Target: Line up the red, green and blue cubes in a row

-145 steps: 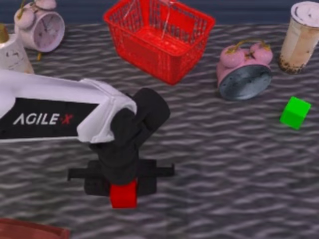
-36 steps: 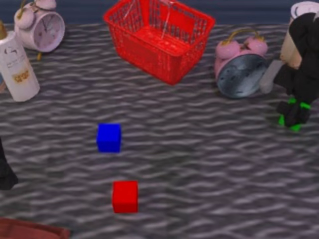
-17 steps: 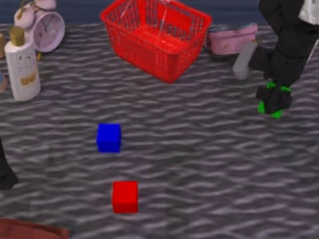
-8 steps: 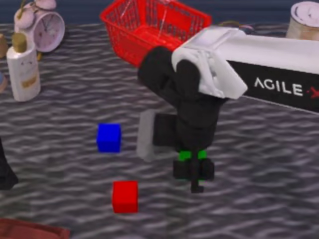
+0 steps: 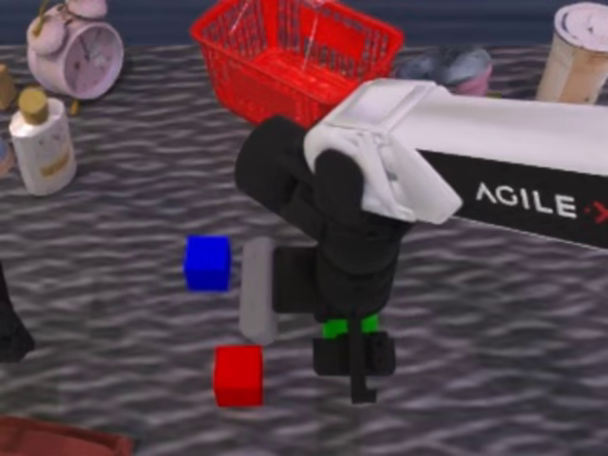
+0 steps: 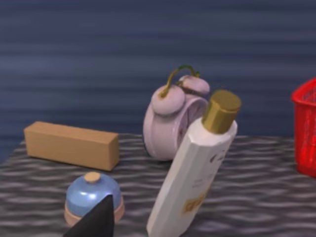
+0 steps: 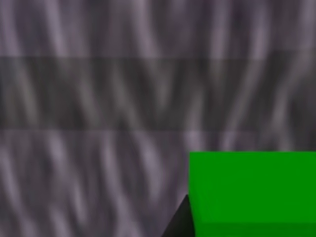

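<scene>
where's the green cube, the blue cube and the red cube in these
green cube [image 5: 348, 327], top view, the strip of its top showing within the right claw [image 5: 353, 356]
blue cube [image 5: 208, 262], top view, middle of its top face
red cube [image 5: 237, 375], top view, middle of its top face

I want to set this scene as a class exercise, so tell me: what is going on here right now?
The right gripper is shut on the green cube and holds it over the table to the right of the red cube. The blue cube sits apart, farther back and a little left of the red one. The left arm is parked at the table's left edge. The row is not yet formed.
</scene>
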Controlling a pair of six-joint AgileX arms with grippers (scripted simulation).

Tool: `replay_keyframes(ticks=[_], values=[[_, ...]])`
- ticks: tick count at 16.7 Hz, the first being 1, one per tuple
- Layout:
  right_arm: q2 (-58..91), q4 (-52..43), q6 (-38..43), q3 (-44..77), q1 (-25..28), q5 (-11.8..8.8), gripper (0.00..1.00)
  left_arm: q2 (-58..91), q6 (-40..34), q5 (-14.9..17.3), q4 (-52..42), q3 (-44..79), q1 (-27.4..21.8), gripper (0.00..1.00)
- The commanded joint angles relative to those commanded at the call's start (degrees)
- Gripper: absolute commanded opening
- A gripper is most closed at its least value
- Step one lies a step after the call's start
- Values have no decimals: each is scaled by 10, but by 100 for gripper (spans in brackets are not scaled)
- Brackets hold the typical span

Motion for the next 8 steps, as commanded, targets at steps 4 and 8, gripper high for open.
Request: replay_keyframes(ticks=[4, 8], values=[[18, 65, 1, -42, 1, 0, 0, 0, 0, 0, 0, 0, 0, 100], [43, 139, 2, -91, 3, 1, 0, 0, 0, 0, 0, 0, 0, 100]])
